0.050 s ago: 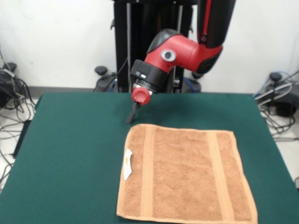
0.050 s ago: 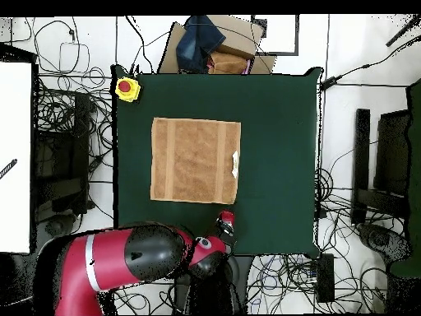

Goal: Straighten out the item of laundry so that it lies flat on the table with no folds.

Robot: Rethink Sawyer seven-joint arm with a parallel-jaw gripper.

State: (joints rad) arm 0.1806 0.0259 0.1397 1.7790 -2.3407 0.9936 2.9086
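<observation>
Towel (image 1: 186, 173) lies flat on table (image 1: 74, 149), no folds seen; pincer (image 1: 131, 115) near its far corner, open/closed unclear; risk: dragging corner, re-wrinkling.

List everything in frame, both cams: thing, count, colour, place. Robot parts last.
towel: 1, orange-tan, spread flat on the table, no folds showing
woven bands: 2, paler tan, running across the towel
tag: 1, white, on one towel edge
table: 1, dark green top
button box: 1, yellow with red button, at a table corner in the overhead view
cardboard box: 1, brown, on the floor past the table's edge, dark blue cloth on it
cables: many, black, on the floor around the table
arm: 1, red and black
gripper: 1, dark, just off the towel's edge; open or shut unclear
</observation>
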